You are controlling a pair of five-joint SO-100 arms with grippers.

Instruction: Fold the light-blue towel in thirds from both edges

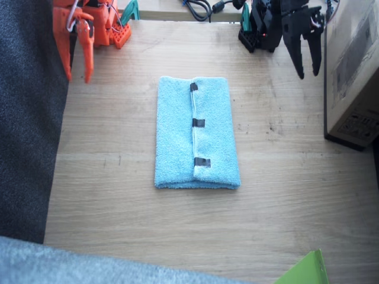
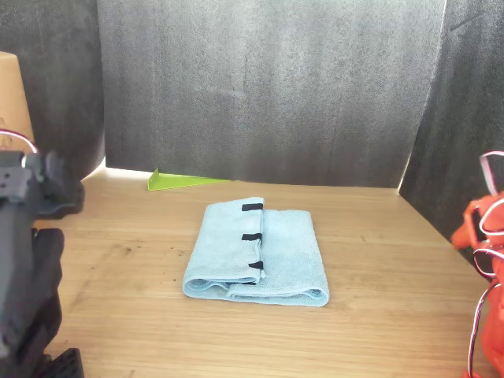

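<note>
Nearest the fixed camera, lime-green sheet (image 1: pixel 305 271) at the table's (image 1: pixel 106 177) near edge, dark grey fabric (image 1: pixel 26 118) down one side. Right gripper (image 1: pixel 79 52), orange, hanging at the far corner with fingers slightly parted and nothing between them; left gripper (image 1: pixel 307 52), black, likewise raised at the opposite far corner, fingers a little apart and empty, beside a cardboard box (image 1: pixel 355 77). Light-blue towel (image 1: pixel 197 133) lying folded mid-table, well apart from both grippers, one edge (image 1: pixel 195 127) on top along the middle with three black tape strips (image 1: pixel 198 123) showing.
</note>
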